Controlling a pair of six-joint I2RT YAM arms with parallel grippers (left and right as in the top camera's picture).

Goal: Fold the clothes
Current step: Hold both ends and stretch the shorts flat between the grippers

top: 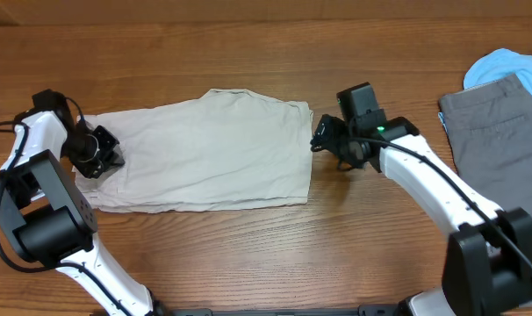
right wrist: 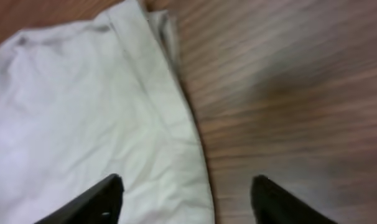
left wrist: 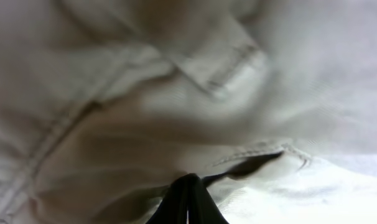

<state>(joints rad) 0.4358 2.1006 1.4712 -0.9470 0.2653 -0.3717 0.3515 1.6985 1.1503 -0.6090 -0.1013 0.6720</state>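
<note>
Left hand (top: pixel 95 151): closed. In the left wrist view its dark fingers (left wrist: pixel 188 202) are pressed together with no gap, and their tips meet a fold of pale cloth. It grips the beige shorts (top: pixel 204 154) at their left end. The nip itself is blurred and half buried in fabric, so how much cloth is caught cannot be made out. Cloth fills that whole view. A stitched seam and a raised flap can be read, little else.

Right hand (top: pixel 321 140): open. The right wrist view shows its two fingers well apart, only the tips entering at the lower edge. Nothing is held between them. It is positioned at the right end of the beige shorts, with the hem edge below one finger and bare wood below the other. Whether the tips touch the cloth or the table (top: pixel 248 44) cannot be determined.

The beige shorts lie flat across the middle of the table, long axis left to right, lightly creased, between the two hands.

Grey shorts (top: pixel 494 123) lie well apart at the table's right side, partly covered by the right arm and cut off by the frame edge. A light blue garment (top: pixel 512 66) is beyond them, touching them, partly tucked under their upper edge and also cut off at the frame.
</note>
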